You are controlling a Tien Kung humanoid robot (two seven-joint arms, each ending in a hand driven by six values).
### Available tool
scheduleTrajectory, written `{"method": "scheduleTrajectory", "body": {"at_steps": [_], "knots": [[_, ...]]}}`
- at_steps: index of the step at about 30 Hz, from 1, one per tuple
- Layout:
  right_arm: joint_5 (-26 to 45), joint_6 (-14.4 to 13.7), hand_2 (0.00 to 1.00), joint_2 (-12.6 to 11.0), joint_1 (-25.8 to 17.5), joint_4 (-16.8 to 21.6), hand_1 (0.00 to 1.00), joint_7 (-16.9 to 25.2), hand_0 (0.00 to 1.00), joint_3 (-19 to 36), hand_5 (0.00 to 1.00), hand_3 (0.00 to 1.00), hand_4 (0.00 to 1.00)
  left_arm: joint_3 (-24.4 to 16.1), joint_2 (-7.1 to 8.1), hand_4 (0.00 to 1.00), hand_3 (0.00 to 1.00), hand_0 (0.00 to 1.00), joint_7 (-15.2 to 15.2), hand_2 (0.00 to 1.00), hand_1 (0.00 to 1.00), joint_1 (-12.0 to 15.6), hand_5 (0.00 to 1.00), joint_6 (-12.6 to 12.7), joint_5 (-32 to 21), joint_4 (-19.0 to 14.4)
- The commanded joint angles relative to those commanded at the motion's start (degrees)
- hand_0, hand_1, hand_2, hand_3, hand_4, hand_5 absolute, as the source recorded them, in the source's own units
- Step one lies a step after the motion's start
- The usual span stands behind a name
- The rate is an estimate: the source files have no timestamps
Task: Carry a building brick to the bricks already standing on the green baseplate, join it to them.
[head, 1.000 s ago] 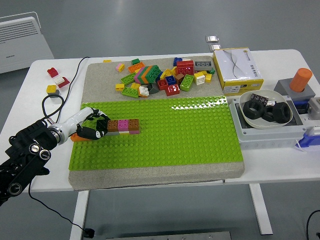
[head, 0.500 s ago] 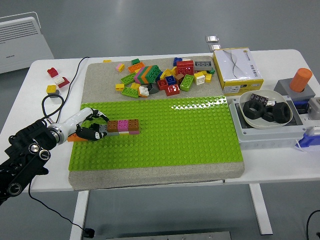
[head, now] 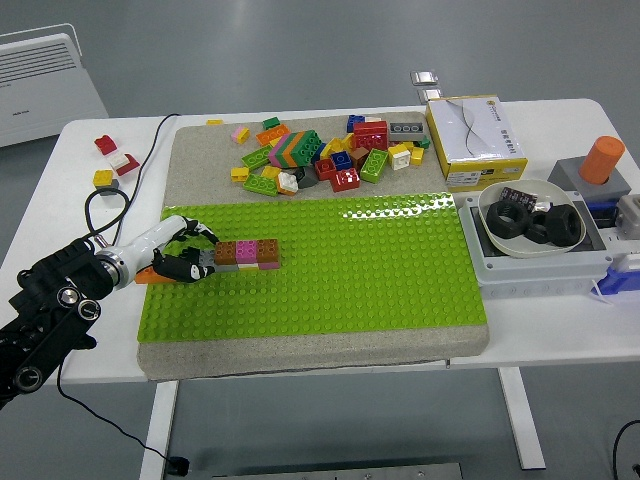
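**Caller:** White counter [head: 560, 345], grey floor behind it, and the green baseplate [head: 380, 270] laid across the middle on its beige mat. The left hand [head: 182, 262] sits low at the plate's left end, dark fingers curled down beside the row of bricks [head: 248, 253] standing there: brown, pink, brown in a line.

**Analyst:** And what does it hold? An orange brick [head: 152, 274] pokes out from under the hand, lying at the plate's edge. The fingers close over its inner end, though how firm that pinch is cannot be told from up here.

**Caller:** So the carry looks done; this reads as the joining step.

**Analyst:** Agreed. The orange piece lies just left of the brown brick, near but not clearly touching. The next move calls for squaring it to the row, seating it over the studs and pressing straight down.

**Caller:** Against a second ago?

**Analyst:** Back then the fingers reached right up against the brown brick. Now the hand has barely moved and no green shows between. The row has not budged, nor the loose pile [head: 320, 150] at the back. Right arm nowhere in shot.
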Motion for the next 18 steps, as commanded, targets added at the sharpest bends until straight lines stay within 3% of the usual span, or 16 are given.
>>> {"method": "scheduleTrajectory", "body": {"at_steps": [18], "knots": [[0.0,0.1,0.621,-0.1,-0.1,0.0,0.625,0.0,0.668,0.0,0.960,0.710,0.719,-0.6,1.23,0.811,0.637,0.943,-0.2,0.915,0.945,-0.1,0.002,-0.6,-0.9,-0.9]]}}
